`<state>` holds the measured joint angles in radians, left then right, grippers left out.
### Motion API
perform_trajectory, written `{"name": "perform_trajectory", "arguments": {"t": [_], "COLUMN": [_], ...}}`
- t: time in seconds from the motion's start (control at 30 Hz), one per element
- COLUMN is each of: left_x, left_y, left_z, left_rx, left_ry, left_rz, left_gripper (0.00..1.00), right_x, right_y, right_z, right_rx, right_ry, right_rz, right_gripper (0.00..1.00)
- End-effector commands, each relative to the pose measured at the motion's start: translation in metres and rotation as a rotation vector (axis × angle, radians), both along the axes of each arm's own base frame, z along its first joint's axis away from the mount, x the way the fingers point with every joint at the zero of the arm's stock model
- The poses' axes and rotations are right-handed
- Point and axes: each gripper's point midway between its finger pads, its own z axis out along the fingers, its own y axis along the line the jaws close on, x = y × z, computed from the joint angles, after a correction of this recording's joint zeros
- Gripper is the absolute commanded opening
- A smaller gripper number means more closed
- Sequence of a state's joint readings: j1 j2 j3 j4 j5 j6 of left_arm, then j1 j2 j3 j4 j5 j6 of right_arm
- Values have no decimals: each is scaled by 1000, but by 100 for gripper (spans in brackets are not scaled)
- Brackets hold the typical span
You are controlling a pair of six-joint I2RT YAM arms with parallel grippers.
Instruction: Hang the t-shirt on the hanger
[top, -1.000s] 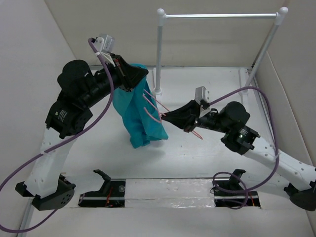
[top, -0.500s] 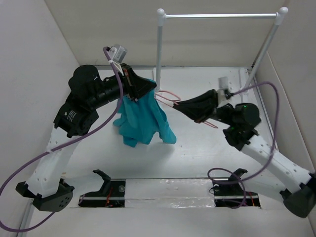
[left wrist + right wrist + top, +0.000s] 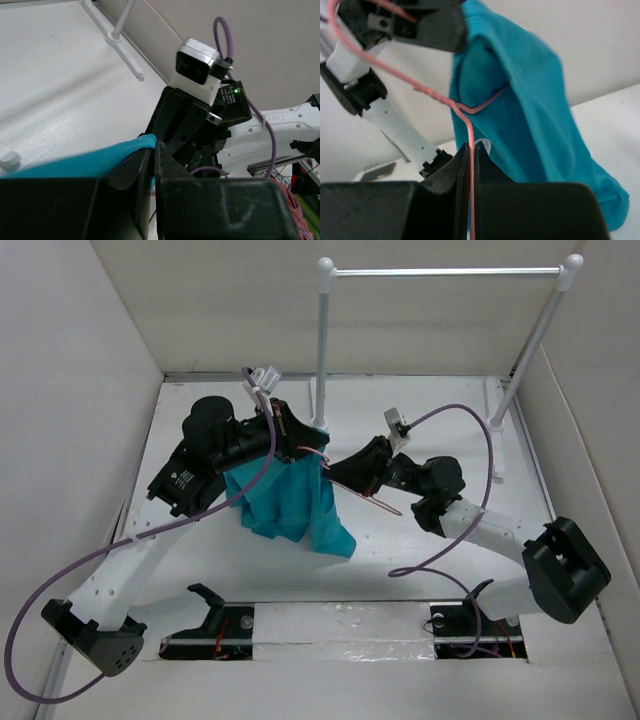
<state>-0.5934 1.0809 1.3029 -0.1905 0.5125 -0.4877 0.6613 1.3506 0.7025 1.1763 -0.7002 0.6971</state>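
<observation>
The t-shirt (image 3: pixel 290 505) hangs bunched above the middle of the table (image 3: pixel 430 410). Its top edge is pinched in the fully closed left gripper (image 3: pixel 310 444). Just beside it, the right gripper (image 3: pixel 338 472) is clamped tight on the hanger (image 3: pixel 470 132), and one stretch of the wire slips into a fold of the shirt. Farther back stands the white rail (image 3: pixel 445 272).

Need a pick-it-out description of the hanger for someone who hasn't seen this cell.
Find the white-and-silver metal rail at the back; in front of its left post hangs a teal fabric t-shirt. The thin red-pink wire hanger runs from inside that shirt to the right arm's fingers, which pinch it. Unlike the thick purple cables nearby, it is bare, thin pink wire.
</observation>
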Motion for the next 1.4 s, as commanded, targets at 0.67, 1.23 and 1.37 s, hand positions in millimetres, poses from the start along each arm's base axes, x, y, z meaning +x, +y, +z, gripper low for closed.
{"name": "perform_trajectory", "arguments": {"t": [0.67,1.23,1.37], "left_x": [6,10,15], "left_y": [12,72,93], "left_z": [48,106,108], "left_rx": [-130,-202,-238], "left_ry": [-120,-206,-186], "left_rz": [107,414,533], "left_gripper": [68,69,58], "right_x": [7,5,3], "right_y": [-51,-64,-65], "right_z": [118,109,106], "right_rx": [406,473,489], "right_ry": [-226,-213,-207], "right_rz": [-117,-106,-86], "right_gripper": [0,0,0]}}
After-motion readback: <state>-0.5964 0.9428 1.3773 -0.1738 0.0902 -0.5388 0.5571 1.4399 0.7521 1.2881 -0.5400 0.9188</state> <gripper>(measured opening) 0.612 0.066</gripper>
